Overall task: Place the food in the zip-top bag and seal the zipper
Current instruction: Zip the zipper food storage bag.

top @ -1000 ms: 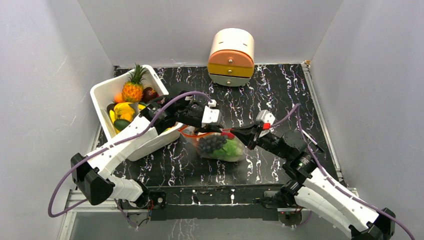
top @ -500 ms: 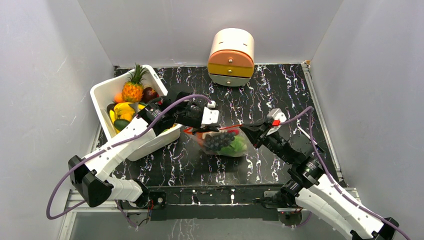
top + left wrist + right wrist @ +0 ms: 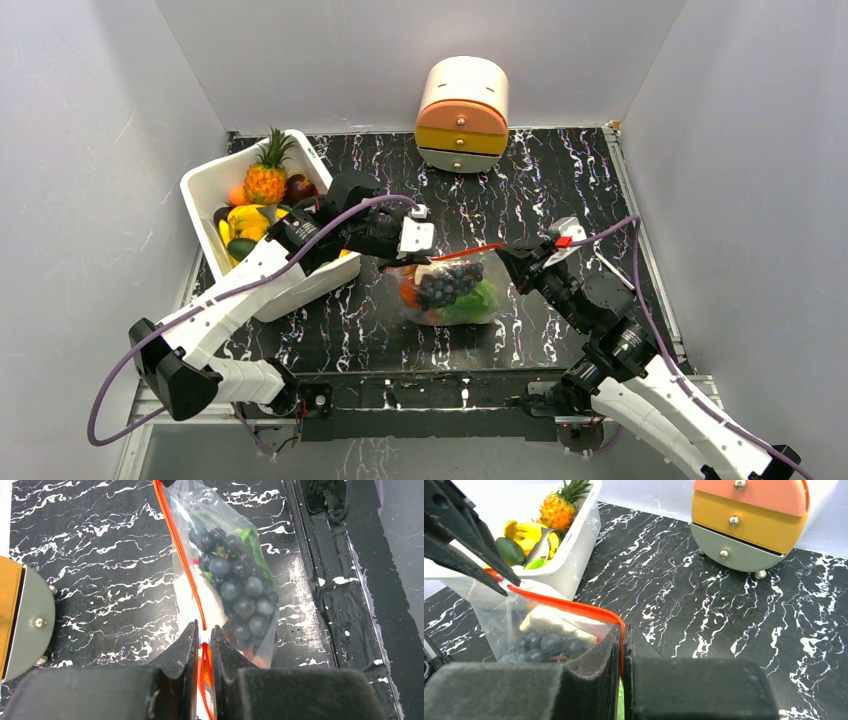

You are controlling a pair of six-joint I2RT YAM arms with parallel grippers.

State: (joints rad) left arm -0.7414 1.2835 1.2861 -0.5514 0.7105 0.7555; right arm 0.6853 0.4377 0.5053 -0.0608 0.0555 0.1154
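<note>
The clear zip-top bag (image 3: 452,292) hangs between my two grippers over the dark marbled table. Inside it is food: a dark grape bunch (image 3: 239,587), a pale green-and-white leafy piece (image 3: 548,622) and an orange-red fruit (image 3: 408,293). The red-orange zipper (image 3: 463,255) runs taut along the bag's top. My left gripper (image 3: 203,638) is shut on the white slider at the zipper's left end. My right gripper (image 3: 622,633) is shut on the zipper's (image 3: 569,607) right end. In the top view the left gripper (image 3: 392,258) and right gripper (image 3: 507,256) face each other across the bag.
A white tub (image 3: 200,185) with a pineapple (image 3: 266,175), bananas and other toy produce stands at the left, right behind my left arm. A small round drawer unit (image 3: 462,100) stands at the back. Grey walls close in on three sides.
The bag has stayed hanging between my grippers. My right gripper has drawn to the right, pulling the zipper straight. The left gripper has barely moved.
</note>
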